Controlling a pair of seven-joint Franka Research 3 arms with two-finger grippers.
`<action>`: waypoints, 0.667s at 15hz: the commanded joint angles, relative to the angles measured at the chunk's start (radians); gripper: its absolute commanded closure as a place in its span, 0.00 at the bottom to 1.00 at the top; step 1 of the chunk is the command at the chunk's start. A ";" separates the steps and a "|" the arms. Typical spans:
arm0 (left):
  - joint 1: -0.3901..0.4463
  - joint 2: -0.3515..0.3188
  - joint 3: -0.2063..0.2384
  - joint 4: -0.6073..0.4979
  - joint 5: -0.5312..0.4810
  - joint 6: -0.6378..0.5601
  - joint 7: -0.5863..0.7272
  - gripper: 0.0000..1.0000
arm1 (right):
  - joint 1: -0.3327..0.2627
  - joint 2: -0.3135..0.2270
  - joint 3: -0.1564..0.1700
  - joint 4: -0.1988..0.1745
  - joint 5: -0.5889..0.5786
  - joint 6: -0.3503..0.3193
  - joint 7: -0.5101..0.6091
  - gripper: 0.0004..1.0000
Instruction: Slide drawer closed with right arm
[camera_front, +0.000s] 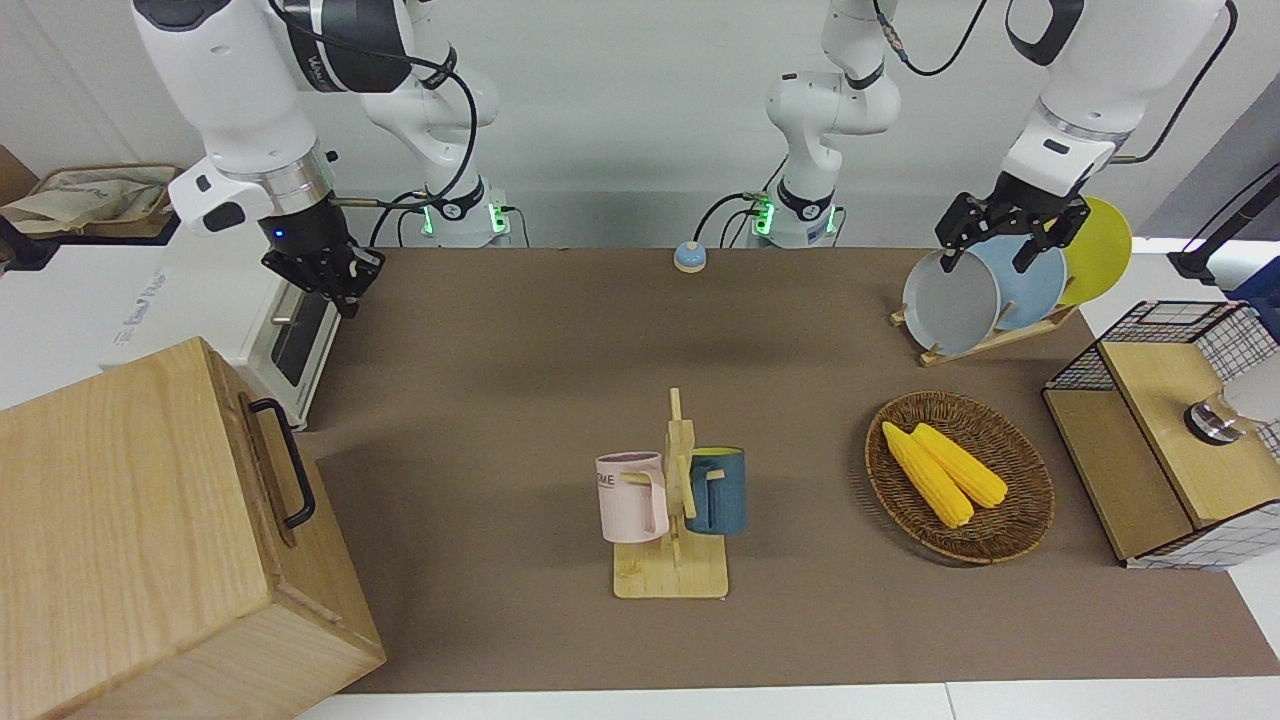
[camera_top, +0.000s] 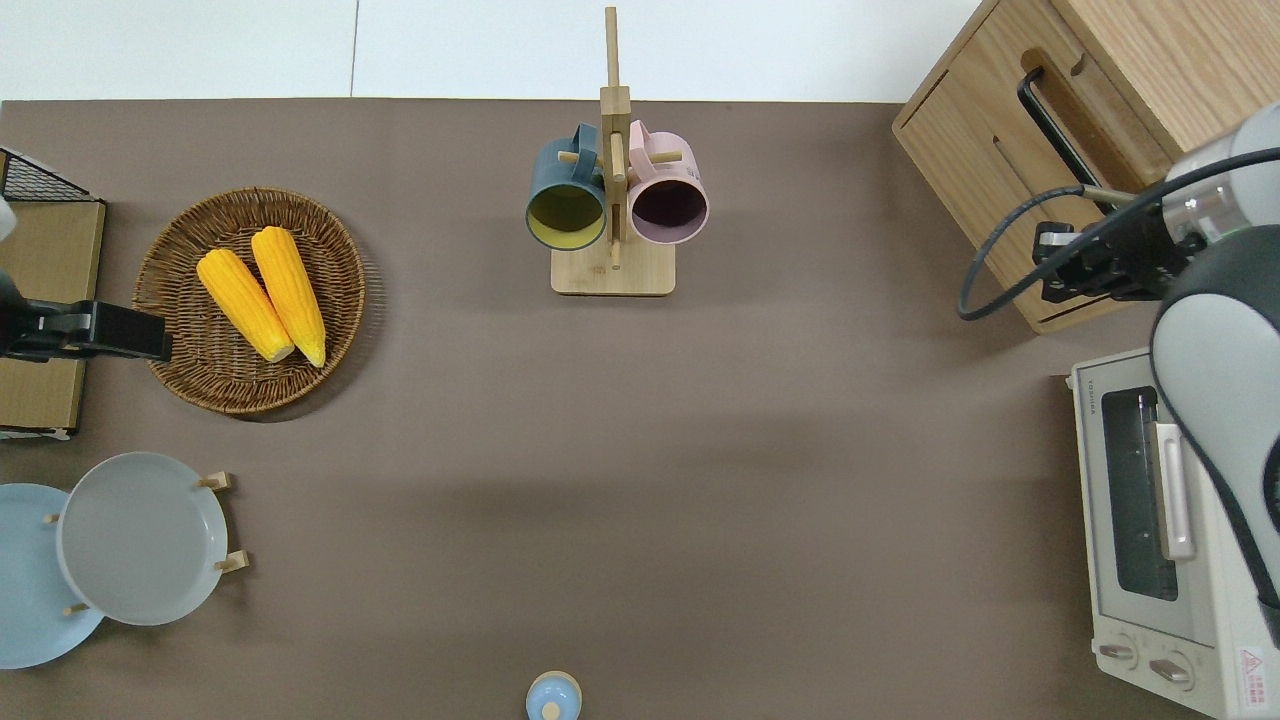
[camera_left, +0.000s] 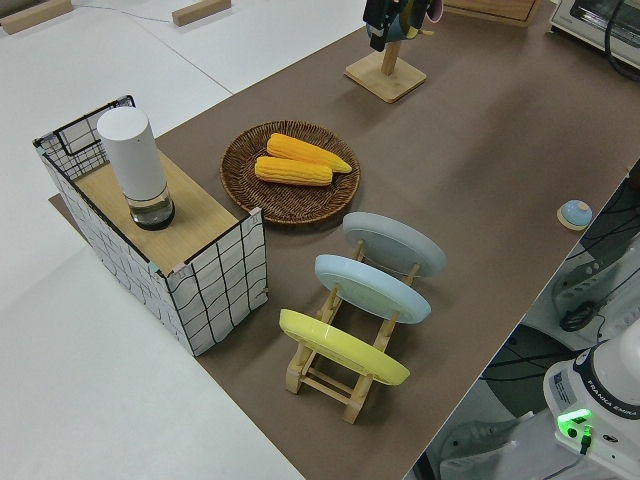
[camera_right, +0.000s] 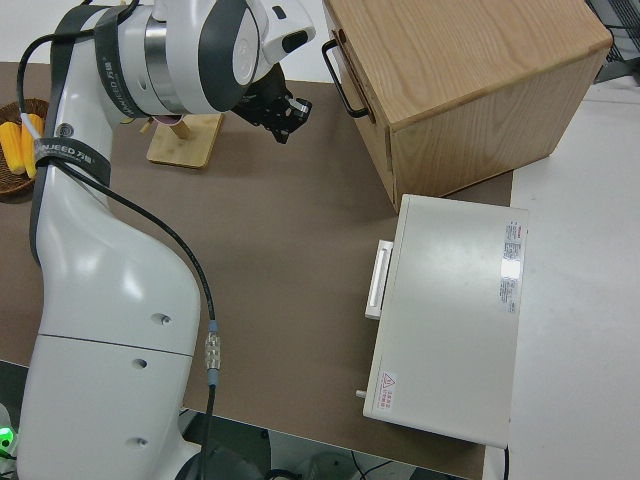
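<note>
The drawer (camera_front: 262, 440) is the top panel of the big light-wood cabinet (camera_front: 110, 520) at the right arm's end of the table. Its black bar handle (camera_front: 288, 465) (camera_top: 1060, 132) (camera_right: 343, 72) faces the table's middle. The front panel looks level with the cabinet face, with no gap showing. My right gripper (camera_front: 345, 285) (camera_top: 1060, 268) (camera_right: 287, 112), with its blue light on, hangs in the air. In the overhead view it is over the cabinet's front corner nearer to the robots, apart from the handle. My left gripper (camera_front: 990, 248) is parked and open.
A white oven (camera_top: 1150, 510) stands beside the cabinet, nearer to the robots. A mug rack (camera_front: 675, 510) with two mugs is mid-table. A wicker basket (camera_front: 1020, 520) of corn, a plate rack (camera_front: 990, 345) and a wire-grid box (camera_front: 1160, 430) fill the left arm's end. A small blue bell (camera_front: 690, 257) sits near the robots.
</note>
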 joint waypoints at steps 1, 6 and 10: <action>-0.017 0.013 0.017 0.020 0.012 0.000 0.007 0.00 | 0.013 -0.028 0.005 -0.026 -0.021 0.000 -0.021 0.81; -0.017 0.013 0.017 0.020 0.012 0.000 0.007 0.00 | 0.013 -0.023 0.012 -0.022 -0.016 0.002 -0.029 0.01; -0.017 0.013 0.017 0.020 0.012 0.000 0.007 0.00 | 0.009 -0.022 0.014 -0.020 -0.007 0.003 -0.043 0.01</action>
